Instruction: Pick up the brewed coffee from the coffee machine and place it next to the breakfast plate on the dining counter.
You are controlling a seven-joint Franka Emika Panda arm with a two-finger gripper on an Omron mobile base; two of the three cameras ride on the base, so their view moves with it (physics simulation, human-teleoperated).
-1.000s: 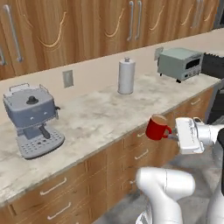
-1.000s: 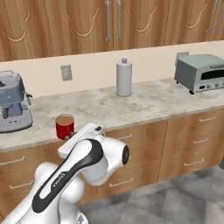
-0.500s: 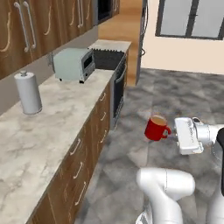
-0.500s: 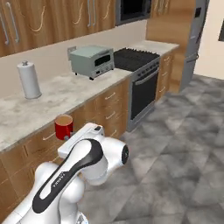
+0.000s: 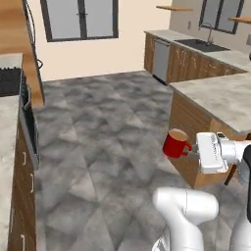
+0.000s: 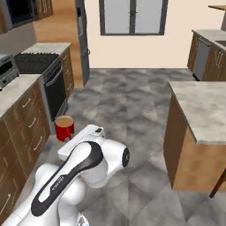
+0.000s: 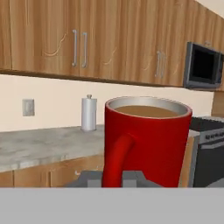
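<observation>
The brewed coffee [image 5: 175,143], a red mug with brown liquid, hangs upright above the floor. My gripper [image 5: 192,149] is shut on its side handle. In the right base view the brewed coffee [image 6: 64,128] sits just left of my white hand, with my gripper [image 6: 73,135] at its side. The hand view has the brewed coffee [image 7: 148,140] close up, its handle between my gripper [image 7: 113,178] tips. The dining counter [image 5: 220,98], beige marble on a wooden base, stands to the right, also seen as the dining counter [image 6: 201,108]. The coffee machine and breakfast plate are out of view.
Grey tiled floor [image 5: 98,137] lies open ahead. A stove [image 6: 53,84] and drawer counter [image 6: 17,114] run along the left. A sink counter [image 5: 206,49] stands at the far right. A chair leg [image 6: 218,183] shows by the dining counter.
The whole picture has shifted: the base has swung away from the wall counter toward the open room and the dining counter. The mug stays in my shut gripper.
</observation>
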